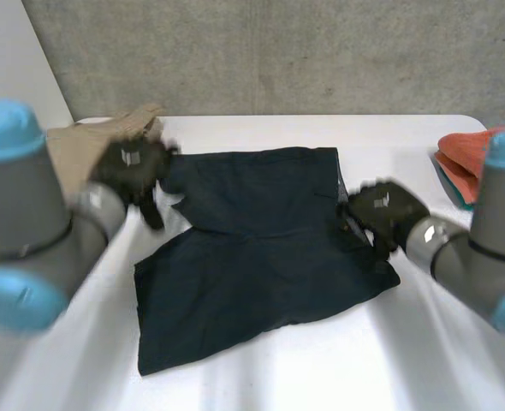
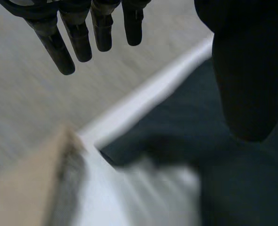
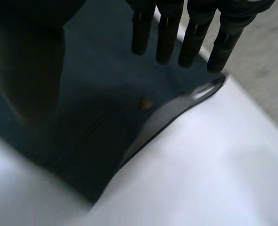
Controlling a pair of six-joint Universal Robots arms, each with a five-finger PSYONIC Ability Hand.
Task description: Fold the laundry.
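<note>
A dark navy garment (image 1: 252, 248) lies spread out in the middle of the white table (image 1: 321, 368). My left hand (image 1: 134, 171) hovers at the garment's far left corner, fingers (image 2: 77, 40) straight and apart from the thumb, holding nothing. The same dark cloth (image 2: 214, 169) lies below that palm. My right hand (image 1: 381, 210) hangs over the garment's right edge, fingers (image 3: 167, 33) straight and open above the cloth (image 3: 96, 108), whose rim curls up off the table.
A beige garment (image 1: 86, 141) lies at the far left of the table, right beside my left hand, and its edge (image 2: 30, 188) lies under that palm. Orange and teal folded cloths (image 1: 466, 163) sit at the far right edge. A grey wall stands behind the table.
</note>
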